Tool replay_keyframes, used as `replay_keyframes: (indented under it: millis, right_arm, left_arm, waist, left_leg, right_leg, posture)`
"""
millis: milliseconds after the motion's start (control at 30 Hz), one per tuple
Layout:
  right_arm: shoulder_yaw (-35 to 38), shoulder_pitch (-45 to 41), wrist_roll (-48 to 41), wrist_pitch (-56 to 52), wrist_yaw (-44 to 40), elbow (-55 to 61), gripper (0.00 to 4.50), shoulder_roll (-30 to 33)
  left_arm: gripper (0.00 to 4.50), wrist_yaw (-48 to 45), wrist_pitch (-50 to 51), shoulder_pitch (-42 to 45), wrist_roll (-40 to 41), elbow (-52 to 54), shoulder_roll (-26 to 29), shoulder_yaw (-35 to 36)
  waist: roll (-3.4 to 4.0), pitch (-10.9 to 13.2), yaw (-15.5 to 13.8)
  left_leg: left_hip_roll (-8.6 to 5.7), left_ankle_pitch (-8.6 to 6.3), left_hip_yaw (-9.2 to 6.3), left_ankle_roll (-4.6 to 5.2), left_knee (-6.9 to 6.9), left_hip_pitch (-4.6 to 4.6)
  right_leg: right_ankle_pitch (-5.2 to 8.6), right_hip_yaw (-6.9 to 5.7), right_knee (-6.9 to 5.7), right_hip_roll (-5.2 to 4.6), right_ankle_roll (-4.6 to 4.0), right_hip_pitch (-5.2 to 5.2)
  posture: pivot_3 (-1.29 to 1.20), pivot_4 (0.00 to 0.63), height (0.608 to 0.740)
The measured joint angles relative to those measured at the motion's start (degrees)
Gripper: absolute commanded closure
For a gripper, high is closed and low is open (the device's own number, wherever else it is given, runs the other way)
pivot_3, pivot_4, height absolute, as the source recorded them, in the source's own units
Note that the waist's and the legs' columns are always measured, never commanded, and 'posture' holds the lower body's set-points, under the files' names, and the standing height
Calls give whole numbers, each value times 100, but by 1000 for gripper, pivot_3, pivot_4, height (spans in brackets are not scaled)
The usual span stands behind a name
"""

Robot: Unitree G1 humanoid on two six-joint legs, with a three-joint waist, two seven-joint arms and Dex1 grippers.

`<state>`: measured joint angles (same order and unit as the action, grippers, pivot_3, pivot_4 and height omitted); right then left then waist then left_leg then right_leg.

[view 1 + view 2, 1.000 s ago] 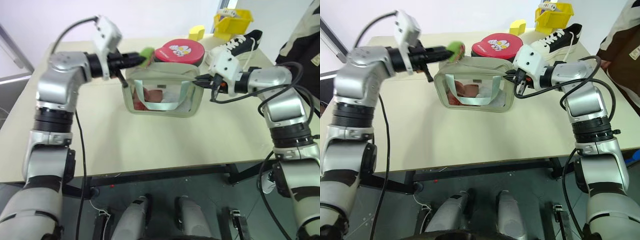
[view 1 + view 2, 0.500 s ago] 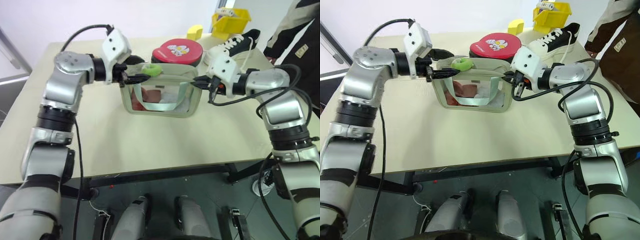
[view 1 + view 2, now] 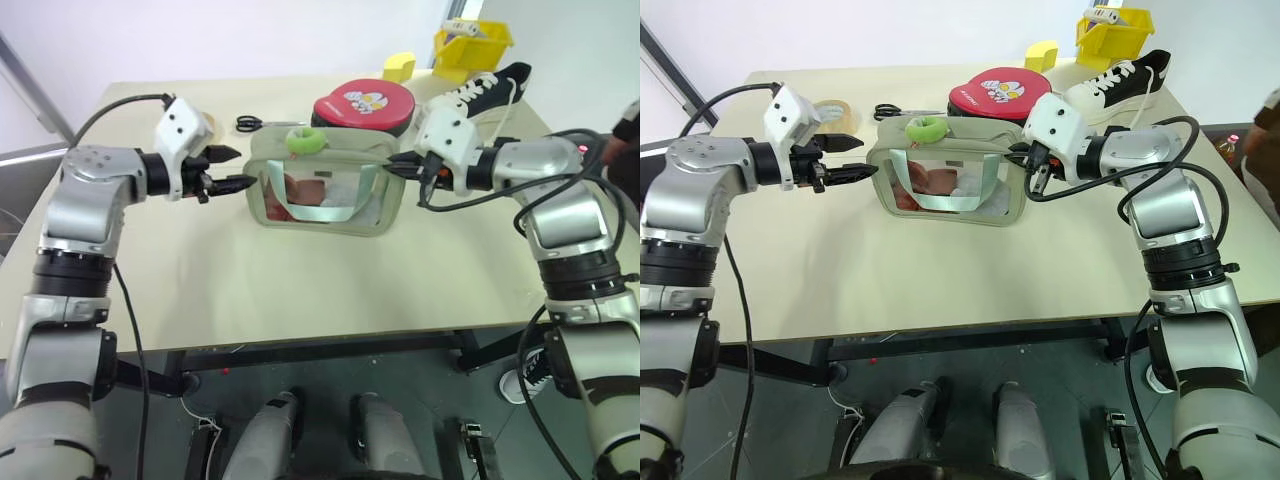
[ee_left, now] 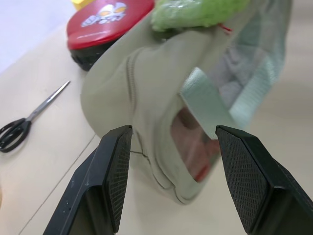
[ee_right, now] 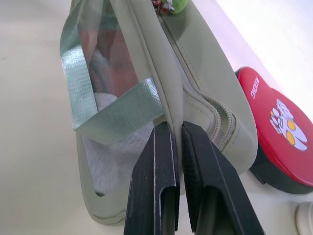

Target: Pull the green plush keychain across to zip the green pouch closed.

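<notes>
The green pouch (image 3: 325,190) stands upright at upper centre of the head view, the green plush keychain (image 3: 306,140) resting on its top, left of middle. The left gripper (image 3: 232,168) hangs open and empty just left of the pouch; the right gripper (image 3: 397,165) is pinched shut on the pouch's right end. If that thin pinch slips, the soft pouch could tip or drag when the keychain is pulled. Scissors (image 3: 262,122) and a red round case (image 3: 363,103) crowd close behind; the table (image 3: 250,290) in front lies open
</notes>
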<state>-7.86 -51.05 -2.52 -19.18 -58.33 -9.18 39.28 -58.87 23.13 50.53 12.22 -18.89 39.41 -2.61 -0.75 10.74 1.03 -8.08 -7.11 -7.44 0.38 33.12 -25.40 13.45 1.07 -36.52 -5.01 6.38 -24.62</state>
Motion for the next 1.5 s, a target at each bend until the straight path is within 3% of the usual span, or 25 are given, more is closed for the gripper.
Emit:
replay_keyframes:
  millis: [233, 333, 467, 900, 1000, 1200, 1233, 1333, 1500]
  right_arm:
    - [-9, -9, -1, -23, -46, 2, 4500, 2]
    - [-9, -15, 0, -54, -47, 5, 4500, 11]
    - [-8, -13, 0, -110, -46, 14, 4500, 19]
    - [5, -37, -1, -171, 10, 5, 4500, 30]
    - [5, -117, -6, -204, -3, -24, 3394, 28]
    - [-71, -458, -37, -167, -352, -288, 266, 137]
    - [-94, -615, -30, -141, -444, -346, 69, 198]
    - [-92, -1152, -9, -55, -548, -400, 69, 204]
    - [-197, -1497, -174, -185, -308, -323, 69, -833]
  left_arm:
    - [1604, 58, -405, 163, -178, -613, -202, -73]
    - [2424, 56, -557, 208, -227, -887, -300, -74]
    - [4421, -10, -619, 223, -225, -1017, -397, -75]
    - [4480, -339, -213, 326, -167, -827, -280, -69]
    - [4500, -482, -223, 305, -184, -593, -122, -105]
    - [4500, -400, -372, 96, -282, -500, -220, -144]
    - [4500, -395, -366, 96, -279, -499, -220, -139]
    - [4500, -404, -264, 98, -248, -449, -214, -102]
    - [4500, -430, -224, 104, -238, -387, -196, -100]
  waist:
    - [0, 0, 9]
    - [0, 0, 0]
    - [0, 0, 3]
    - [0, 0, 12]
    - [0, 0, 20]
    - [1, 1, -17]
    - [1, 1, -18]
    - [1, 1, 1]
    - [1, 0, 80]
  left_leg:
    - [0, 0, 1, 0, -1, 0]
    - [0, 0, 2, 0, -1, 0]
    - [0, 0, 2, 0, -1, 0]
    - [0, 0, 2, 0, -2, -2]
    - [0, 0, 2, 0, -4, -3]
    - [0, 0, 2, 0, -1, -5]
    - [-1, 0, 3, 0, -1, -5]
    - [0, 0, 3, 0, -5, -4]
    - [2, 1, -1, -2, -8, -1]
  right_leg:
    - [0, 0, -1, 0, 0, -3]
    - [0, 0, -1, 0, 0, -2]
    - [0, -1, -1, 0, 0, -2]
    - [0, -1, -1, 0, 0, -4]
    - [0, 0, -1, 1, 0, -6]
    - [0, -2, 0, 0, 0, -5]
    - [0, -2, 0, -1, 0, -5]
    - [0, -2, 1, -1, 0, -6]
    - [0, 0, -7, 2, 0, -9]
  posture:
    - [0, 150, 740]
    - [0, 150, 740]
    - [0, 150, 740]
    - [0, 150, 740]
    - [0, 150, 740]
    - [0, 150, 740]
    - [0, 150, 740]
    - [0, 150, 740]
    - [0, 150, 740]
